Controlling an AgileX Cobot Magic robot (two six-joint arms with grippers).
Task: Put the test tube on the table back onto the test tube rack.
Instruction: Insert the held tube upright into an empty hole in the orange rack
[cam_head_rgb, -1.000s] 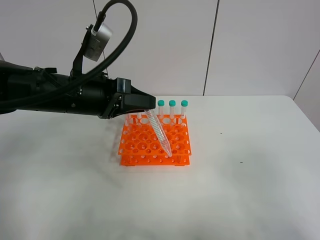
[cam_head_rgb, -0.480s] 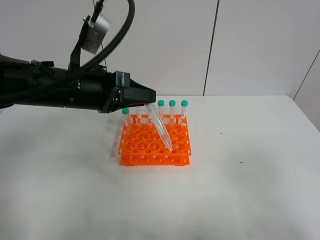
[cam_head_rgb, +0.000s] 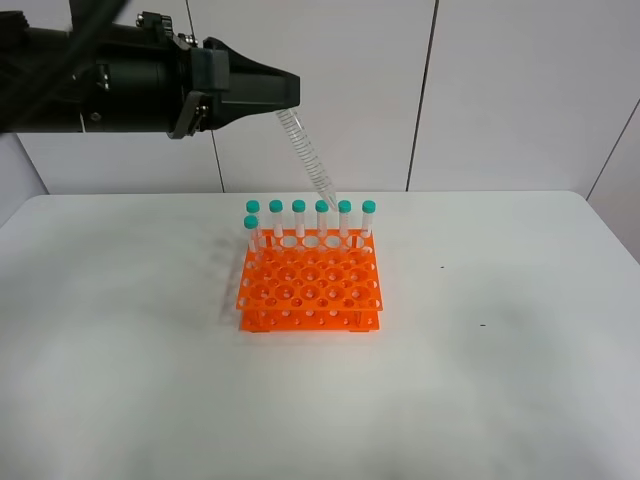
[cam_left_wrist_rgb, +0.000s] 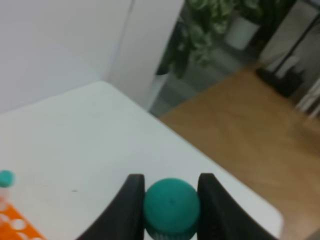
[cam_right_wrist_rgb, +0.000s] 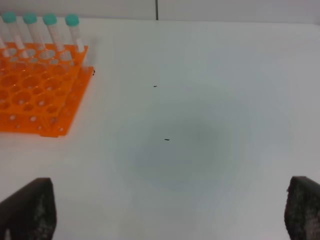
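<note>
The left end effector (cam_head_rgb: 291, 94) is clamped on the teal cap of the test tube (cam_head_rgb: 308, 158), holding it high above the counter (cam_head_rgb: 500, 380), tilted, with its conical tip over the far row of the orange test tube rack (cam_head_rgb: 310, 285). Upright teal-capped tubes (cam_head_rgb: 345, 216) fill that far row, and the nearer holes are empty except for one more tube at the left end of the second row. The right end effector (cam_right_wrist_rgb: 165, 207) has its 2 fingers spread wide, gripping nothing.
</note>
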